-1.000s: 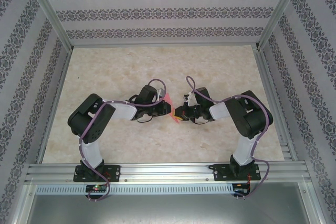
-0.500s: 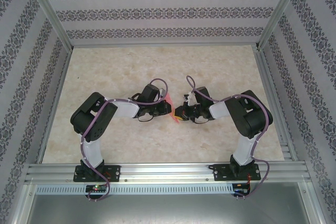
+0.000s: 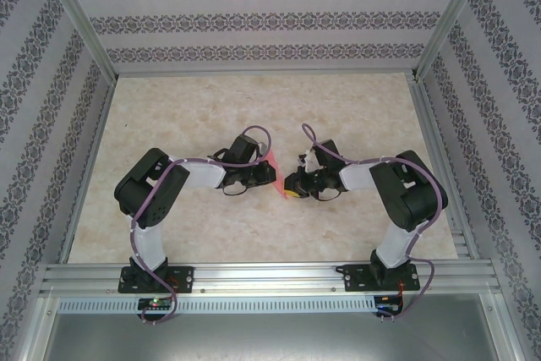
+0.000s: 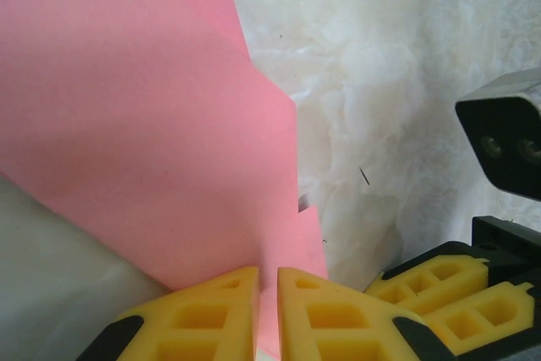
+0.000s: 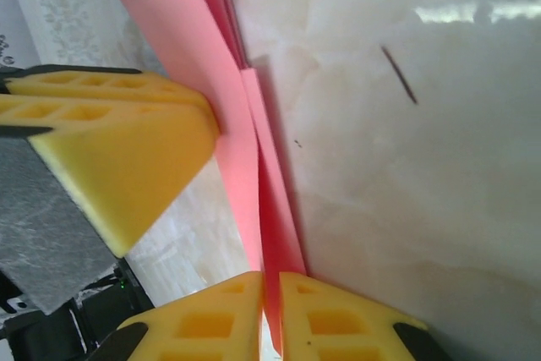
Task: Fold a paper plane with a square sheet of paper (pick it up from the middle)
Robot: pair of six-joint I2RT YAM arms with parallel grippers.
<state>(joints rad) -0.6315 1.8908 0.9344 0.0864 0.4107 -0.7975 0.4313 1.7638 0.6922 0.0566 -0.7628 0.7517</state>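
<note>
Only the left jaws are pinched narrow on the thin, folded pink-red paper sheet. The left gripper clamps its lower edge at 6 o'clock in the left wrist view, and the right gripper is slightly open around the layered edge at 6 o'clock in its own view. From above the sheet is a thin sliver mid-table, right between the two. Its stepped edge runs from 12 to 6. There's lots of bare beige marble-look table toward 12 o'clock, and the patterned walls are well apart.

Left gripper pinches the folded pink paper between its yellow fingertips, above the marble table; right gripper sits just beside, lower right.
</note>
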